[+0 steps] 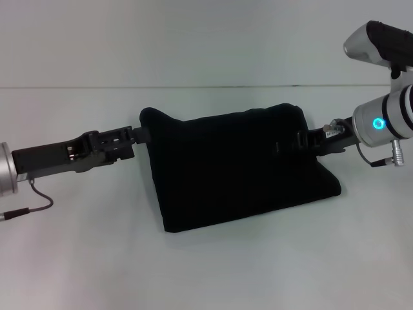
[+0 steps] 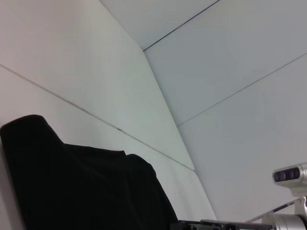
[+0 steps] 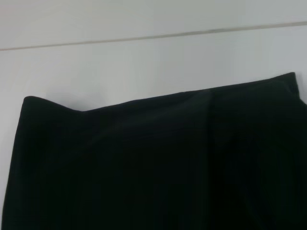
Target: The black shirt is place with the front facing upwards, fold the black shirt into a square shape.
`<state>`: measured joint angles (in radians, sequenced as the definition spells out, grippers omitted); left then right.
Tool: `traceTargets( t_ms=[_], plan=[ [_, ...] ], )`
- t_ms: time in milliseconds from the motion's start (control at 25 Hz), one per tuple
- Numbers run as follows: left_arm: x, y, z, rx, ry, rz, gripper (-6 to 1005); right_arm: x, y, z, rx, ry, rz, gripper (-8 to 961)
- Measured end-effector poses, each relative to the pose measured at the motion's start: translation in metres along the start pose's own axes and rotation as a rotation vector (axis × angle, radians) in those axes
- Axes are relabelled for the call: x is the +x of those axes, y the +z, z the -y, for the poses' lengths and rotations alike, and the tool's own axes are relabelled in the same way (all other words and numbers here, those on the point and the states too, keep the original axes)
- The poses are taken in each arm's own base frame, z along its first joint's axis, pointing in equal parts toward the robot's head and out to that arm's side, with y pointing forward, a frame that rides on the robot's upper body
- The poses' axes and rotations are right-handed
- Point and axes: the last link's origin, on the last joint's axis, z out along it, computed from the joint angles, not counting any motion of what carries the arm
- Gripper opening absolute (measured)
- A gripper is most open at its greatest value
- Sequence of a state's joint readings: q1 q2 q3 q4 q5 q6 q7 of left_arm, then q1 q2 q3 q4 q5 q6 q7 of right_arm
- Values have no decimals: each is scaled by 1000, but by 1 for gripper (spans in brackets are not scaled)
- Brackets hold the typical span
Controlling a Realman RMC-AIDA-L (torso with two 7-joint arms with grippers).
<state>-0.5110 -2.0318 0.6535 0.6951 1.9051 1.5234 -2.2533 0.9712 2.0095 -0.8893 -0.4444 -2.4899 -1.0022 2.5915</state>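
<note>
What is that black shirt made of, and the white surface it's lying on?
The black shirt looks like soft matte woven or knit cloth, probably cotton: it shows no shine, and its edges slump and bulge where it is folded. The table seems a smooth, hard white board, perhaps laminate: flat, with a faint sheen and a thin straight seam line. Neither can be told for sure by look alone.

1. No text, label, brand, number or sign could be read in any view.
2. The black shirt [image 1: 232,171] showed only plain dark cloth, with no print or neck label visible.
</note>
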Motion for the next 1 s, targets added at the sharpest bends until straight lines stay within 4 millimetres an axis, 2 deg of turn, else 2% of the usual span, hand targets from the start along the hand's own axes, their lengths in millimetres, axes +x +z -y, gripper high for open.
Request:
traceTargets(
  t_ms=[40, 240, 680, 800, 1000],
  plan=[
    [0, 0, 0, 0, 0, 0, 886, 0, 0, 0, 0, 1, 3, 874],
    [-2, 1, 0, -3, -4, 1, 886, -1, -1, 1, 1, 5, 13, 656],
    [1, 3, -3, -20, -2, -7, 887, -2, -4, 4, 8, 5, 7, 403],
    [1, 3, -3, -24, -3, -12, 887, -2, -4, 5, 11, 6, 7, 163],
    [2, 2, -3, -24, -7, -19, 885, -2, -5, 6, 12, 15, 5, 10]
  ],
)
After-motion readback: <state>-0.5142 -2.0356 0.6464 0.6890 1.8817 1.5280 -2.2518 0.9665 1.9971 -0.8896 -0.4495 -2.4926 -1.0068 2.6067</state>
